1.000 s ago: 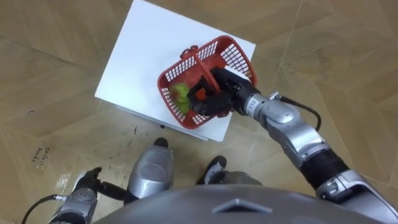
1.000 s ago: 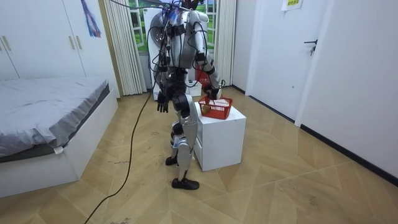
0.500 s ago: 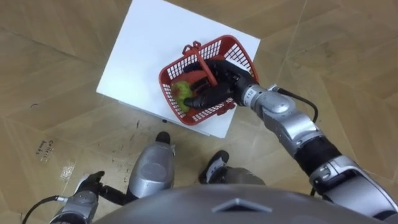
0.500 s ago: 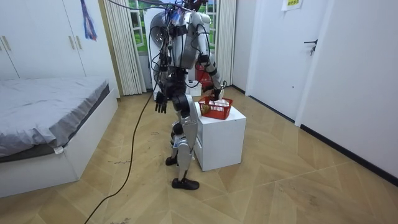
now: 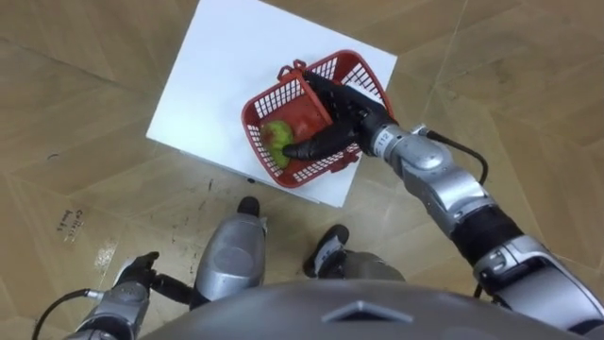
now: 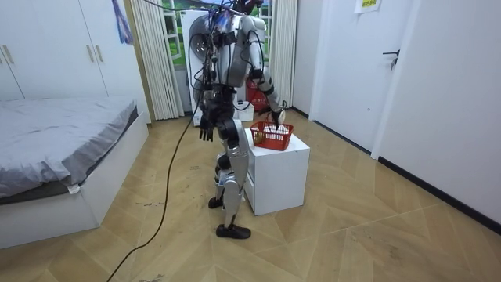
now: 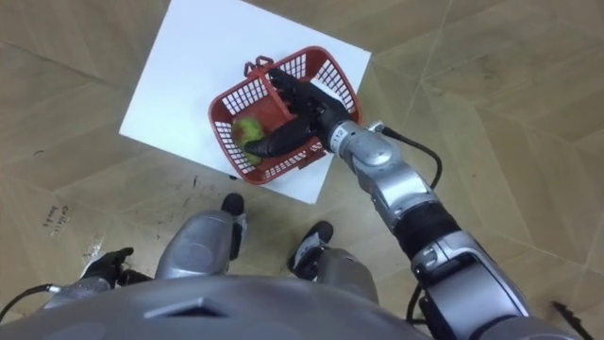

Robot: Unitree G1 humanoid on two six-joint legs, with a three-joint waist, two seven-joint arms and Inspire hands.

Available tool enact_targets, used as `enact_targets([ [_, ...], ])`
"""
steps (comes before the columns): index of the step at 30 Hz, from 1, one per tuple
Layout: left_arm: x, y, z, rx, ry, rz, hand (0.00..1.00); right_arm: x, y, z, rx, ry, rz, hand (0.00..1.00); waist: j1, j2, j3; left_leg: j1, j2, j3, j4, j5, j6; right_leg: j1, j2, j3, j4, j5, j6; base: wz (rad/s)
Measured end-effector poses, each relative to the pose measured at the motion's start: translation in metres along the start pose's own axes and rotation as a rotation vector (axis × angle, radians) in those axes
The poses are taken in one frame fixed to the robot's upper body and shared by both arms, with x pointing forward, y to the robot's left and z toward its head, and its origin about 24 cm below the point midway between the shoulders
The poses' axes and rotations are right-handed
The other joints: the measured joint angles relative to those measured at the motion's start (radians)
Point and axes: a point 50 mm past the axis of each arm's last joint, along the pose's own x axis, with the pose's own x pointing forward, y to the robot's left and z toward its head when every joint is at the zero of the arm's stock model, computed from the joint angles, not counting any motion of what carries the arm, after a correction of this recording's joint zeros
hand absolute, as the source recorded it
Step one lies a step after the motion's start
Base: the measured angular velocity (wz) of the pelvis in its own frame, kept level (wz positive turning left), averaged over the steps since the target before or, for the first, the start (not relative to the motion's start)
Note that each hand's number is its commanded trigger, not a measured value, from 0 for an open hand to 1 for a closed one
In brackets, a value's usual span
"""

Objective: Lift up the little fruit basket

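Right hand (image 5: 335, 113) has uncurled within the last second and is now spread wide across the handle (image 5: 304, 90), thumb pointing at the green fruit (image 5: 276, 135), with no closed grip visible. The table (image 5: 217, 85) carries the basket (image 5: 326, 168) flat near the corner closest to the robot, unlifted as before, with the fruit inside. By this evidence the right hand has let go of the handle; the left hand (image 5: 132, 283) hangs relaxed and idle.
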Motion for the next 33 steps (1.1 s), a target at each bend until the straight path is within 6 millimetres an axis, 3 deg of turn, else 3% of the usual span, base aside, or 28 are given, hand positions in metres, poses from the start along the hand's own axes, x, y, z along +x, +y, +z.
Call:
enact_targets([
  [4, 0.0, 0.001, -0.001, -0.002, -0.005, 0.029, 0.0, -0.013, -0.005, 0.006, -0.013, -0.073, -0.064, 0.0, -0.026, 0.004, -0.0002, 0.038, 0.002, 0.026, -0.012, 0.0, 0.0, 0.021, 0.0, 0.019, 0.0, 0.0, 0.001, -0.11],
  [10, -0.001, 0.002, -0.001, -0.024, -0.021, 0.042, 0.0, -0.027, -0.017, -0.001, 0.014, -0.081, -0.179, 0.0, -0.07, 0.019, -0.003, 0.097, 0.013, 0.067, -0.023, -0.007, -0.001, 0.055, 0.008, 0.055, 0.001, 0.001, 0.0, -0.2],
  [15, -0.002, 0.004, -0.005, -0.062, -0.022, 0.084, 0.0, -0.05, -0.033, 0.002, 0.089, -0.16, -0.32, 0.0, -0.13, 0.039, -0.0151, 0.156, 0.015, 0.111, -0.051, -0.007, -0.001, 0.07, 0.01, 0.099, 0.013, 0.004, -0.002, -0.25],
  [17, -0.003, 0.004, -0.009, -0.106, -0.013, 0.101, 0.0, -0.061, -0.041, -0.005, 0.101, -0.171, -0.401, 0.0, -0.148, 0.05, -0.0234, 0.18, 0.015, 0.121, -0.059, -0.007, -0.001, 0.086, 0.01, 0.105, 0.011, 0.004, -0.001, -0.15],
  [20, -0.005, 0.003, -0.012, -0.133, -0.02, 0.141, 0.0, -0.08, -0.053, -0.027, 0.11, -0.112, -0.554, 0.0, -0.187, 0.067, -0.0271, 0.226, 0.015, 0.129, -0.077, -0.007, -0.001, 0.121, 0.01, 0.105, 0.009, 0.003, 0.0, -0.07],
  [24, -0.008, 0.003, -0.026, -0.165, -0.008, 0.189, 0.0, -0.111, -0.065, -0.081, 0.107, 0.098, -0.741, 0.0, -0.224, 0.086, -0.0335, 0.282, 0.013, 0.143, -0.114, -0.006, -0.001, 0.166, 0.012, 0.109, -0.004, 0.0, 0.004, -0.08],
  [27, -0.01, 0.002, -0.033, -0.172, 0.015, 0.212, 0.0, -0.137, -0.061, -0.123, 0.079, 0.29, -0.798, 0.0, -0.24, 0.088, -0.0344, 0.309, 0.013, 0.143, -0.126, -0.006, -0.002, 0.185, 0.014, 0.111, -0.004, -0.003, 0.006, -0.05],
  [33, -0.012, -0.001, -0.037, -0.171, 0.005, 0.21, 0.0, -0.172, -0.043, -0.18, 0.038, 0.592, -0.779, 0.0, -0.241, 0.092, -0.0295, 0.348, 0.013, 0.148, -0.142, -0.005, -0.005, 0.215, 0.017, 0.116, -0.007, -0.006, 0.007, -0.04],
])
